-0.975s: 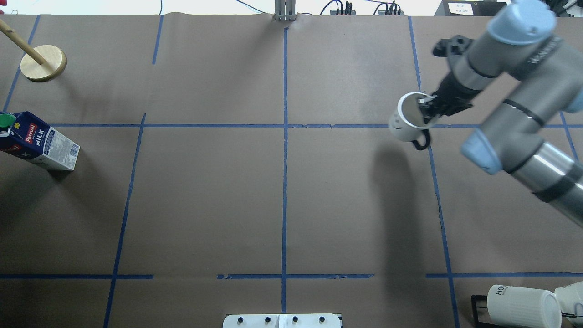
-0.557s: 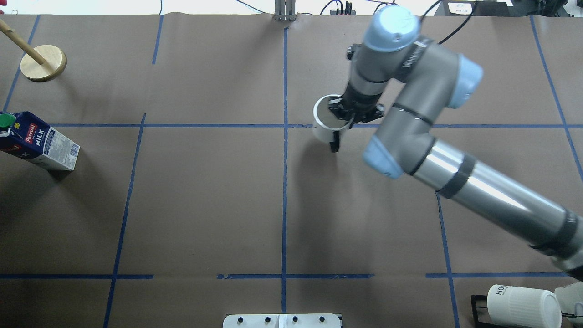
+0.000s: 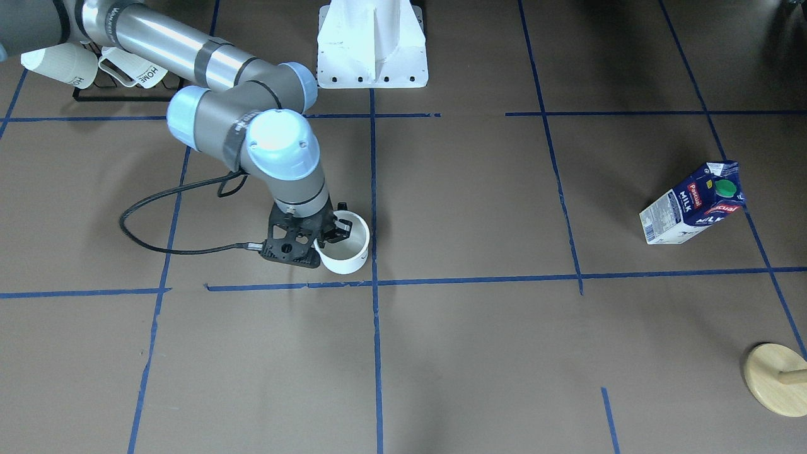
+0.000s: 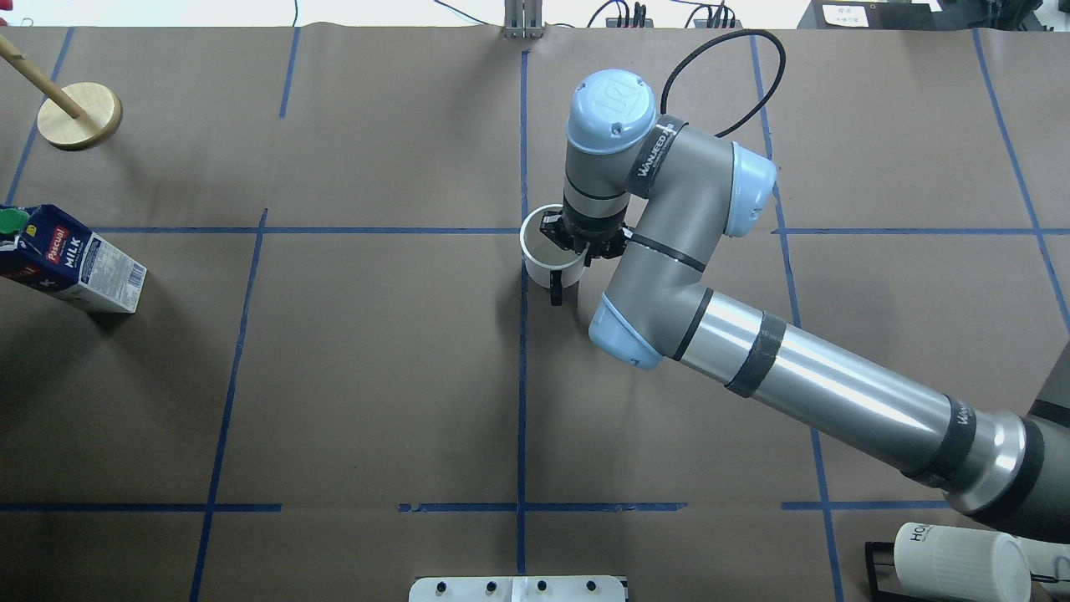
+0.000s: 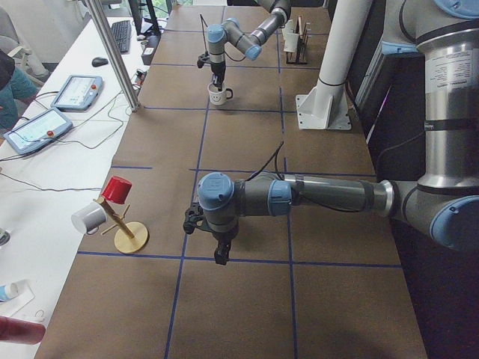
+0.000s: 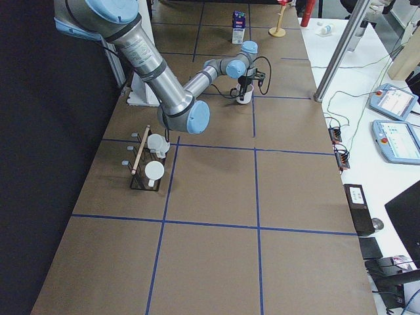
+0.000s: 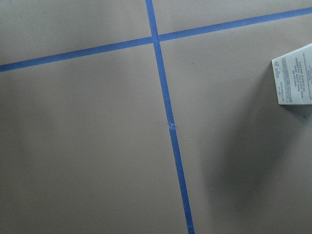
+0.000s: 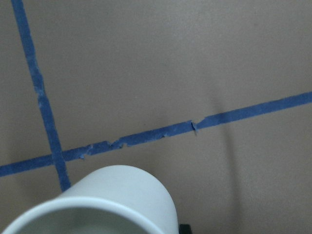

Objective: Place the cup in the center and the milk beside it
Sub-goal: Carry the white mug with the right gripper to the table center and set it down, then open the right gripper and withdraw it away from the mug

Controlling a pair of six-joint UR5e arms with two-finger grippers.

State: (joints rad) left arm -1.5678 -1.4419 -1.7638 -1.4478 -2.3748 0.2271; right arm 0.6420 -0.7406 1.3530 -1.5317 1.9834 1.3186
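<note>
- Clamps the cup [image 4: 547, 274] by its rim with the right gripper [image 4: 570, 242], one finger inside the mouth and one outside.
- Holds it upright just beside the central crossing of the blue tape lines [image 4: 522, 231], on the robot's right of the middle line, with the black handle toward the robot. Cannot tell whether the base touches the paper.
- Leaves bare brown paper on every side of the cup except where the right arm reaches in.
- Stands the milk carton [image 4: 75, 263] on the table's left part, well apart from the cup, with open paper between.
- Shows the left gripper [image 5: 220, 256] only in the side view, above the tape near the wooden mug stand [image 5: 131, 238]. Cannot tell whether released or clenched.
- Sets the rack of "HOME" mugs [image 4: 953, 558] at the near right corner.
</note>
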